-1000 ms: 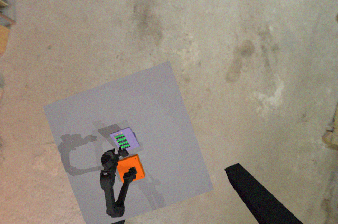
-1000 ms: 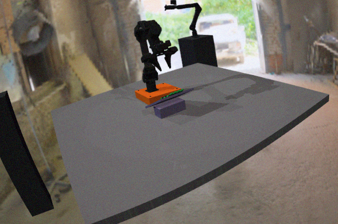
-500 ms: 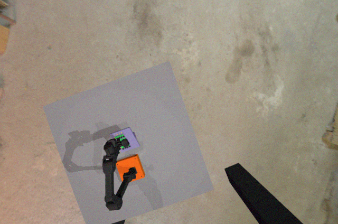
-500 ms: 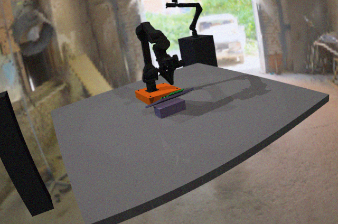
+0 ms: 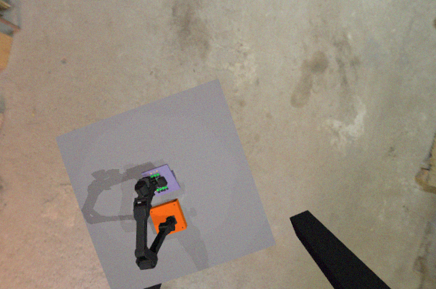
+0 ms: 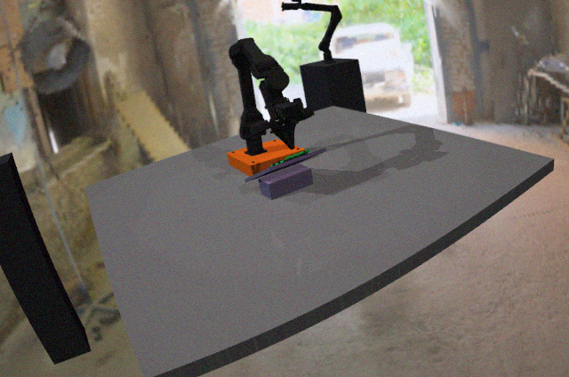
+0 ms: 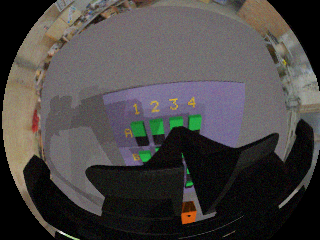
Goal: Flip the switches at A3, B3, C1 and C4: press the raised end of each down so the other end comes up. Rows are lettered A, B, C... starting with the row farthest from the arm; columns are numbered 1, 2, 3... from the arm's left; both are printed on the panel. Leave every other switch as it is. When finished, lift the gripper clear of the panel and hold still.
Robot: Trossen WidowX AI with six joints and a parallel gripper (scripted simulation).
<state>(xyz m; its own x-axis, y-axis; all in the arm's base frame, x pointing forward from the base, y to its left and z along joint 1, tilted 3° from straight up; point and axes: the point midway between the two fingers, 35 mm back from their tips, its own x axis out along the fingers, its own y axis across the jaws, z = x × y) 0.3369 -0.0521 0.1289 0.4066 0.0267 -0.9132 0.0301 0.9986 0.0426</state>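
The tilted purple panel (image 5: 172,183) (image 6: 317,152) (image 7: 222,107) carries rows of green and black rocker switches. In the wrist view, switch A1 (image 7: 138,129), switch A2 (image 7: 157,126), switch A3 (image 7: 176,122) and switch A4 (image 7: 195,122) show green upper parts; part of B1 (image 7: 145,156) shows too. My gripper (image 6: 292,148) (image 7: 178,131) is shut and empty, its tips low over the panel, overlapping the lower half of A3 in the wrist view. The fingers hide B3 and most of rows B and C, including C1 and C4. Which ends are raised is unclear.
The orange base plate (image 5: 180,220) (image 6: 234,162) (image 7: 188,215) of the arm lies close to the panel's near edge. A purple support block (image 6: 287,181) sits under the panel. The arm's shadow falls on the grey table (image 5: 197,131) (image 6: 276,262).
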